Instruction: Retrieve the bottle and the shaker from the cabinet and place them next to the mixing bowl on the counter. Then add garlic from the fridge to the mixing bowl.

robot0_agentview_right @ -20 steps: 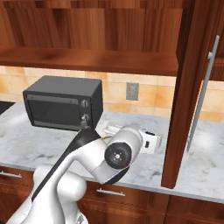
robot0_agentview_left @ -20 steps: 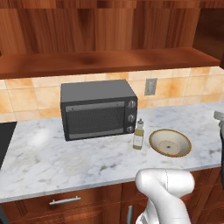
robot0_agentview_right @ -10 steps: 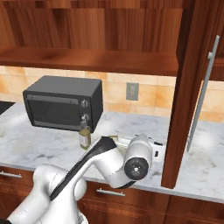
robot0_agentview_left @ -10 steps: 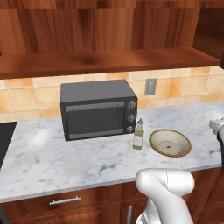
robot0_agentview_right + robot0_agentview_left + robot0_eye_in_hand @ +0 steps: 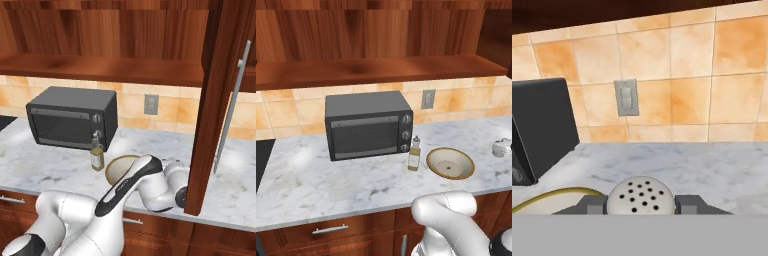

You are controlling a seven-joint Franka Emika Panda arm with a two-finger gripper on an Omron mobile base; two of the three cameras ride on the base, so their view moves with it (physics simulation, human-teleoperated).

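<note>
Two dark fingers [image 5: 592, 204] pinch the small white round-topped shaker [image 5: 641, 195], low beside the tan bowl [image 5: 450, 163], ready to set down.

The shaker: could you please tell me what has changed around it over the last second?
The end effector, shut on the shaker, has carried it down to the right of the mixing bowl, close over the counter. The arm has swung right with it. The bottle stayed standing left of the bowl; the toaster oven is unmoved.
</note>
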